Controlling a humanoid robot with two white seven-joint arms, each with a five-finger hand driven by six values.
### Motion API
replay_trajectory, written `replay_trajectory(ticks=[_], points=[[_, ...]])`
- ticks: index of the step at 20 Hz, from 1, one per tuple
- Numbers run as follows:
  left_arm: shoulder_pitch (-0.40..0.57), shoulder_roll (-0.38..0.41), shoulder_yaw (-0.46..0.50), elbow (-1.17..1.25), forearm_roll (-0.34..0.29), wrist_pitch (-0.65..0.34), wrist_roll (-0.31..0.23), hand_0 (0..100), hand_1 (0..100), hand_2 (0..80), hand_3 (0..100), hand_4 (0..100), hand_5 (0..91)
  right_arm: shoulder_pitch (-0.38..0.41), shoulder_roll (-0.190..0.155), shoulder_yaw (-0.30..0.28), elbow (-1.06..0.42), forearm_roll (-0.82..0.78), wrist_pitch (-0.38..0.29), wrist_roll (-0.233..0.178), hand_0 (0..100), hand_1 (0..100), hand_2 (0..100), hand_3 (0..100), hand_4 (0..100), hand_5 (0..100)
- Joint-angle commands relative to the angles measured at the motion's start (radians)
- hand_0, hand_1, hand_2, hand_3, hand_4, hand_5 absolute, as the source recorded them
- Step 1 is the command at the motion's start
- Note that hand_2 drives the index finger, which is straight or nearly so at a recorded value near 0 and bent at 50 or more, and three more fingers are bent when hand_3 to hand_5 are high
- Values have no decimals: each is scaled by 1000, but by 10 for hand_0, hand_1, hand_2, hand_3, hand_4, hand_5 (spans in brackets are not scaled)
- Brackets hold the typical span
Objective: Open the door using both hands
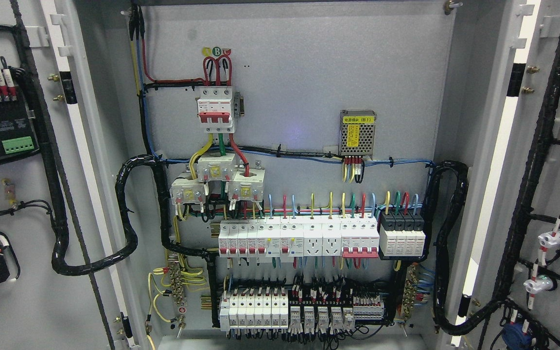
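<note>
The grey electrical cabinet stands wide open. Its left door [22, 194] is swung out to the left, with its wired inner face toward me. The right door [557, 184] is swung out to the right, also showing its inner side with black cable looms. Between them lies the back panel [299, 73] with a red main breaker [216, 109], a mesh power supply [357, 134] and rows of small breakers [299, 238]. Neither of my hands shows anywhere in the head view.
Thick black cable bundles [129, 214] loop from the left door into the cabinet, and another bundle [447, 243] runs to the right door. A lower row of breakers and relays [299, 311] sits near the cabinet floor.
</note>
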Motion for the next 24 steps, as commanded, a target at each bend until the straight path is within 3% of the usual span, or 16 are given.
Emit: replay_trajectory(ticks=[1,5,13,17,24], points=[[80,-78,-120,-64,-59,-3,-6,0,0,0,0,33,0,2,26,91,-76,4,-9,-1,0,0,0,0,0,0],[120,-121,-170,-59,-119,-3,-6,0,0,0,0,33,0,-32,82,191,-82,31,-9,-2,0,0,0,0,0,0],[189,-220,-219,-38,-252,20,-6,0,0,0,0,32,0,-17,294,395,-42,375,-6,-18,0,0,0,0,0,0],[212,-250,-250,8,-285,66,-10,0,0,0,0,32,0,9,400,417,65,464,4,-64,0,0,0,0,0,0],[255,-279,-301,115,-298,167,-11,0,0,0,0,32,0,85,463,424,248,464,0,-71,0,0,0,0,0,0]])
